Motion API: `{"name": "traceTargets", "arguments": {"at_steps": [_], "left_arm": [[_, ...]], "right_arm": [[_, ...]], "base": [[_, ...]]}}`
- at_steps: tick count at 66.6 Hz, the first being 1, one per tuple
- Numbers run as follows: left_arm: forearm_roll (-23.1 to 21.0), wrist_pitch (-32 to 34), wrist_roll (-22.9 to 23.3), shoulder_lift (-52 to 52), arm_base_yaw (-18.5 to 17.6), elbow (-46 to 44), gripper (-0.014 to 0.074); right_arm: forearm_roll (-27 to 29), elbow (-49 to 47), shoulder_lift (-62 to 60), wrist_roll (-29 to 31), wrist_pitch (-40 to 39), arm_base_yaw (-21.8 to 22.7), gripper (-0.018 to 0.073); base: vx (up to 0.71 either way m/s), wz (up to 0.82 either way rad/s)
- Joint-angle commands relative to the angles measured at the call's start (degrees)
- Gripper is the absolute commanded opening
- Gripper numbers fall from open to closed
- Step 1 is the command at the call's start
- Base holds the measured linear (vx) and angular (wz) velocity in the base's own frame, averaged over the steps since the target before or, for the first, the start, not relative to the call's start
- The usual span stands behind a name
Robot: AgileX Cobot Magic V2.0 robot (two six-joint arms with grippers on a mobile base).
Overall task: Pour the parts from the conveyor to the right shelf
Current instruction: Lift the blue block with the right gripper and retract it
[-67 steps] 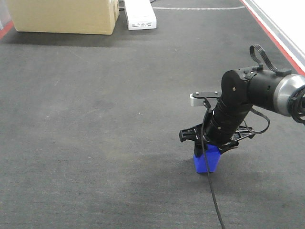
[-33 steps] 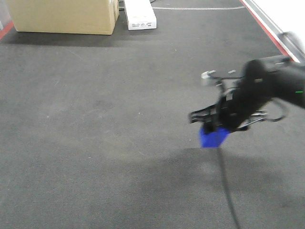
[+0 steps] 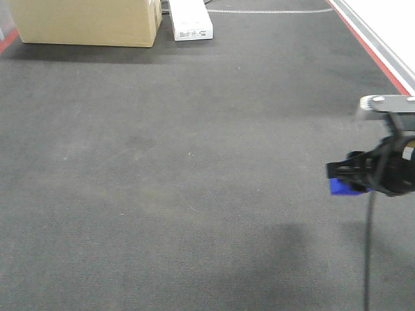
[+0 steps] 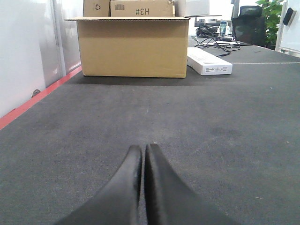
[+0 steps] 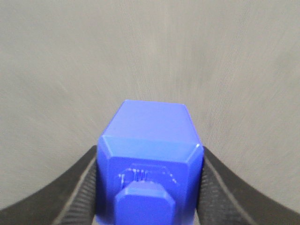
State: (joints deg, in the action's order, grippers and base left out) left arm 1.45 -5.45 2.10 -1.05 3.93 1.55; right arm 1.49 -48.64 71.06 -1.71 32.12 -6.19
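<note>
My right gripper (image 3: 353, 178) is shut on a bright-blue block (image 3: 340, 187) with a stud, held above the dark grey conveyor belt (image 3: 181, 168) at the right edge of the front view. In the right wrist view the blue block (image 5: 150, 159) sits clamped between both black fingers (image 5: 77, 187), stud toward the camera, with blurred belt below. My left gripper (image 4: 143, 152) is shut and empty, high over the belt (image 4: 225, 117). The right shelf is out of view.
A cardboard box (image 3: 84, 23) and a flat white box (image 3: 190, 19) stand at the belt's far end; both also show in the left wrist view, box (image 4: 133, 44) and white box (image 4: 208, 61). Red strips (image 3: 369, 48) edge the belt.
My right gripper has lifted the blue block off the belt and carried it to the right, toward the edge of the front view.
</note>
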Motion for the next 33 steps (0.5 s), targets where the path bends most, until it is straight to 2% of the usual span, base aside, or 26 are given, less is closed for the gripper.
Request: {"name": "traceTargets", "arguments": {"at_steps": [1,19,33], "left_arm": [[-0.4,4.1,0.4,-0.3,0.1,-1.1,-0.0006],[-0.4,4.1,0.4,-0.3,0.1,-1.1,-0.0006],[-0.4,4.1,0.4,-0.3,0.1,-1.1,-0.0006]], "right_arm": [[-0.1,1.6,-7.4,0.3,-5.7,0.2,-0.0008],[-0.5,9.9,-25.1,0.4,-6.5,0.2,-0.0005],[-0.5,17.0,-41.7,4.4,-8.3,0.2,-0.0005]], "base": [[0.00,0.00],[0.00,0.00],[0.00,0.00]]}}
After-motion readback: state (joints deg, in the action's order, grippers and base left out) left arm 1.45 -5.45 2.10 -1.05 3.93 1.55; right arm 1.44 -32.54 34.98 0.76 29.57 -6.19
